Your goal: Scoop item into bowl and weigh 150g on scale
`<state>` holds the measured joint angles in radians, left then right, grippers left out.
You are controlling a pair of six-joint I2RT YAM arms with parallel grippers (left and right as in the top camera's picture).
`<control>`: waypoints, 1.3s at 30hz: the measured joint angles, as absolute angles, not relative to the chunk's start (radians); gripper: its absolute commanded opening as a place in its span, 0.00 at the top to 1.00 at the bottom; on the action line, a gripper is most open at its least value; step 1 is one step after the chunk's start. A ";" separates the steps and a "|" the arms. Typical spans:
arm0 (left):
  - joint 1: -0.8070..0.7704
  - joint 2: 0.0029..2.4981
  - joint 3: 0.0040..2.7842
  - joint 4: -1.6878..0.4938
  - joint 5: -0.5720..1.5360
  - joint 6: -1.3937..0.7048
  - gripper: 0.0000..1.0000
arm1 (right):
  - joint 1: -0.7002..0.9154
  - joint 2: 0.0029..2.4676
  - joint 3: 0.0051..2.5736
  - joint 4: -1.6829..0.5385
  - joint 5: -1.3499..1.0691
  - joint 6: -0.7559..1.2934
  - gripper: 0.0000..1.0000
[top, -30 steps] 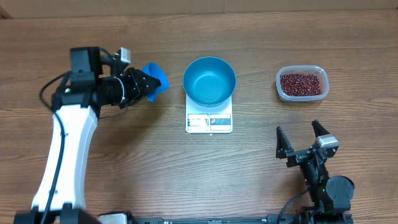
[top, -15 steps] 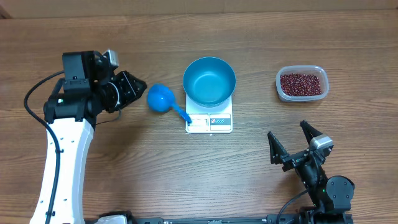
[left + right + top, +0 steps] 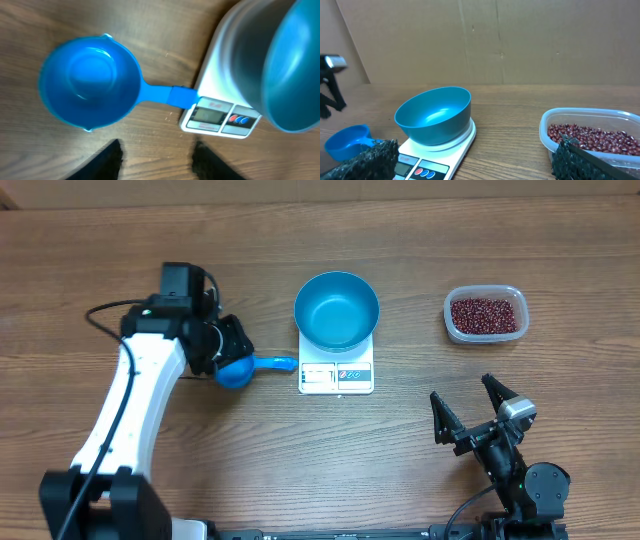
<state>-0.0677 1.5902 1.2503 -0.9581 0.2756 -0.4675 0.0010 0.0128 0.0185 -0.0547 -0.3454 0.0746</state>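
Observation:
The bright blue bowl (image 3: 336,310) stands empty on the white scale (image 3: 336,376). The item, red-brown beans (image 3: 486,314), fills a clear plastic tub (image 3: 512,331) at the right. A small blue scoop (image 3: 240,371) lies on the table left of the scale, its handle pointing at the scale. My left gripper (image 3: 222,350) hovers over the scoop's cup (image 3: 90,80); its jaws (image 3: 157,159) are open and hold nothing. My right gripper (image 3: 478,412) stands wide open near the front right edge, below the tub, and looks toward the bowl (image 3: 435,114) and the beans (image 3: 592,137).
A plain wall stands behind the table's far edge in the right wrist view. The scoop's handle tip (image 3: 182,96) touches or overlaps the scale's left corner (image 3: 200,102). Bare wood lies between the scale and the tub.
The left gripper let go of the scoop, which dropped to the table and came to rest left of the scale. The left arm then came down over it. The right arm barely moved.

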 measured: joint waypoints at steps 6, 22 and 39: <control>-0.086 1.653 1.250 -1.025 0.273 -0.466 0.83 | 0.001 0.013 0.019 -0.055 -0.352 0.075 0.00; -0.105 1.654 1.140 -1.004 0.181 -0.456 0.94 | 0.001 0.013 0.019 -0.056 -0.352 0.075 0.00; -0.105 1.654 1.039 -0.728 -0.138 -0.508 0.84 | 0.001 0.013 0.019 -0.056 -0.352 0.076 0.00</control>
<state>-0.1051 1.6539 1.0389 -0.7277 -0.1379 -0.5079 0.0010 0.0128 0.0185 -0.0563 -0.3515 0.0757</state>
